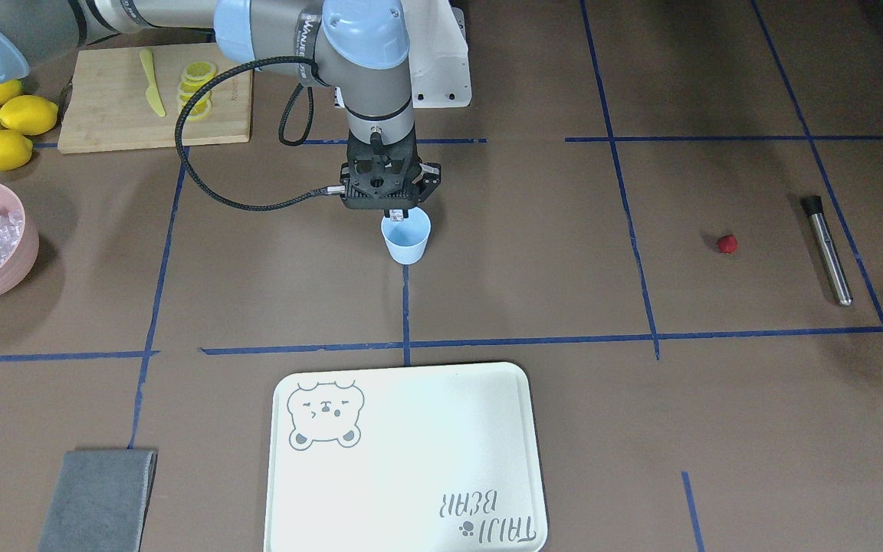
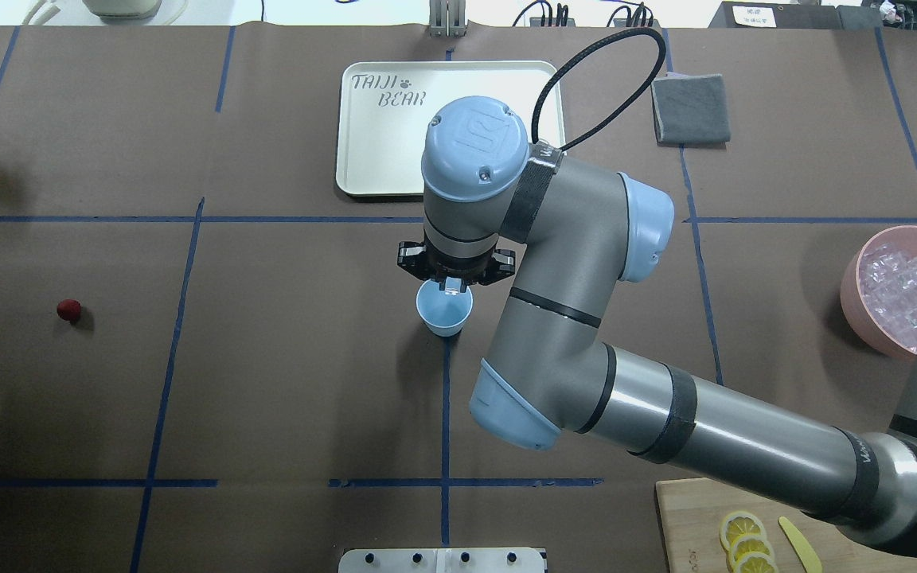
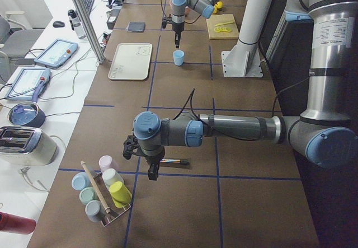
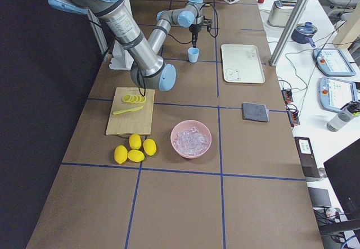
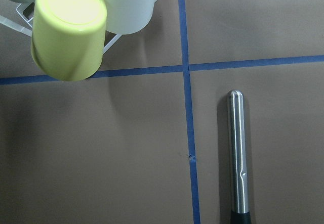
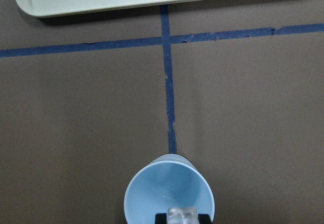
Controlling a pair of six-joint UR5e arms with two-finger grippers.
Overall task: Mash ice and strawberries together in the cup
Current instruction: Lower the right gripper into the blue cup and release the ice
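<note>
The pale blue cup (image 1: pixel 407 239) stands upright at the table's middle, and looks empty in the right wrist view (image 6: pixel 169 193). My right gripper (image 1: pixel 396 213) hangs straight over its rim, shut on one clear ice cube (image 6: pixel 182 215). More ice (image 2: pixel 900 286) fills the pink bowl (image 2: pixel 852 294). The small red strawberry (image 1: pixel 727 244) lies alone on the table, far from the cup. My left gripper (image 3: pixel 152 172) shows only in the exterior left view, hovering beside a steel muddler (image 5: pixel 238 153); it is open.
A white bear tray (image 1: pixel 411 460) lies beyond the cup. A cutting board (image 1: pixel 104 115) holds lemon slices and a yellow knife, with whole lemons (image 1: pixel 1 123) beside it. A grey cloth (image 1: pixel 96 498) lies nearby. A rack of cups (image 5: pixel 71 27) stands near the muddler.
</note>
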